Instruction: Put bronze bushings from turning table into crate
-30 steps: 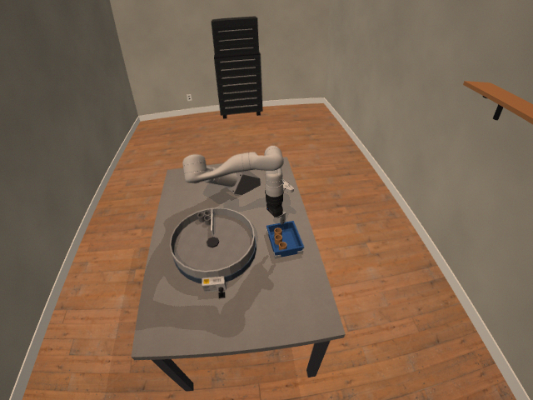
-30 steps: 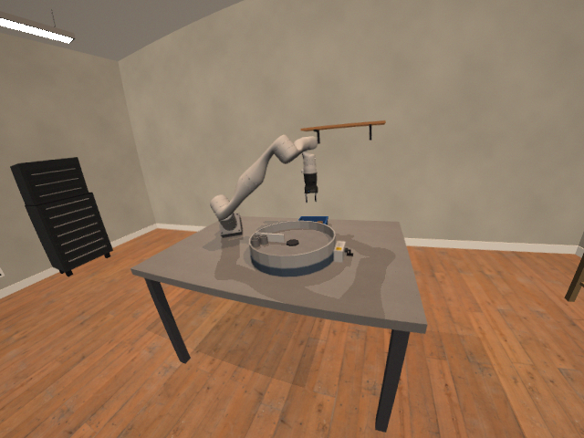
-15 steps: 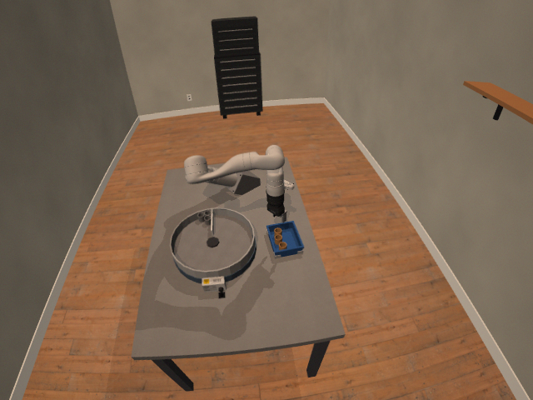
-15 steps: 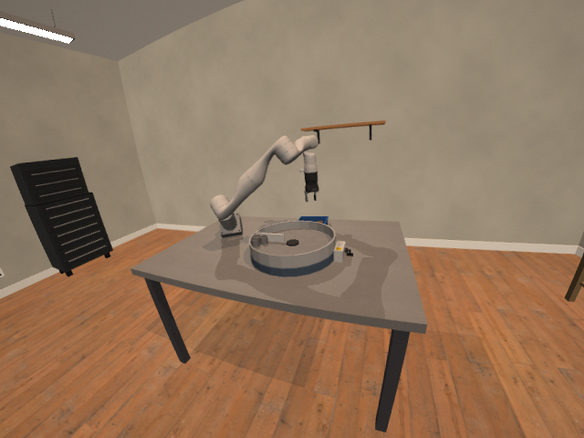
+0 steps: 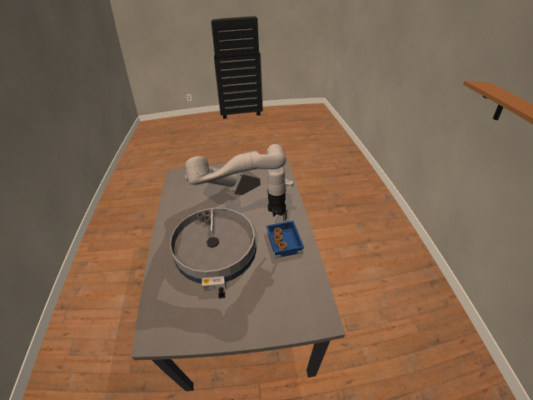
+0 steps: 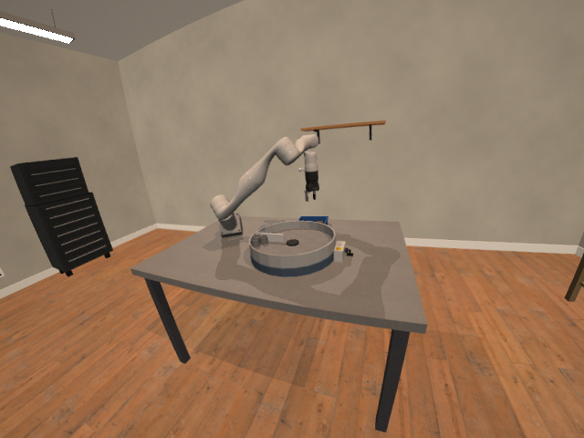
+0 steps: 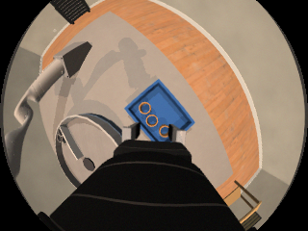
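Three bronze bushings (image 5: 278, 237) stand in a row inside the blue crate (image 5: 285, 238) to the right of the turning table (image 5: 212, 245). They also show in the wrist view (image 7: 153, 122), in the crate (image 7: 158, 115). Steel bushings (image 5: 204, 216) stand together at the far rim of the turning table, beside a thin bar. My gripper (image 5: 276, 212) is open and empty. It hangs high above the table, over the crate's far edge, as the exterior view shows (image 6: 309, 195).
A small box with a yellow label (image 5: 212, 281) sits at the turning table's near rim. A black hub (image 5: 212, 242) marks its middle. A wooden wall shelf (image 6: 342, 125) hangs on the side wall, well away from the table. A black cabinet (image 5: 236, 67) stands at the far wall.
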{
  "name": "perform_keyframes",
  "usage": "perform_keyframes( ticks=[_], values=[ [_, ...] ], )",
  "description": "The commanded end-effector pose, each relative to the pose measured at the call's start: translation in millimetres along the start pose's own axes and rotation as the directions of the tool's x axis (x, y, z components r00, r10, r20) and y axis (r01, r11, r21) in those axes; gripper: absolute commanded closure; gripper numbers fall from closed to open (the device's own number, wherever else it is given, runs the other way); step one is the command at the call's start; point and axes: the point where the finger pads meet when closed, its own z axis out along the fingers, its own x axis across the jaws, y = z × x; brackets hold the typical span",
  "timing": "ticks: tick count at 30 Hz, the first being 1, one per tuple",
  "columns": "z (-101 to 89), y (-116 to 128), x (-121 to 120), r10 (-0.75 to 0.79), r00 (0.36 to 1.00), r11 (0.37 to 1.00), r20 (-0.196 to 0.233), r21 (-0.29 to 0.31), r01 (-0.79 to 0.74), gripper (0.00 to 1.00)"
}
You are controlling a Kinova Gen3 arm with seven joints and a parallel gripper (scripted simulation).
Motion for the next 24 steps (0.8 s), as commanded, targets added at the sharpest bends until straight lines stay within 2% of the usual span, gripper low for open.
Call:
perform_keyframes(
  ticks=[1, 9, 14, 24],
  values=[
    [0.5, -1.0, 0.6, -0.002, 1.000, 1.000, 0.001, 0.001, 0.002, 0.00],
    [0.5, -1.0, 0.6, -0.002, 1.000, 1.000, 0.001, 0.001, 0.002, 0.00],
    [-3.9, -3.1, 0.9, -0.225, 0.974, 0.974, 0.001, 0.001, 0.225, 0.00],
    [-3.9, -3.1, 0.9, -0.225, 0.974, 0.974, 0.001, 0.001, 0.225, 0.00]
  ],
)
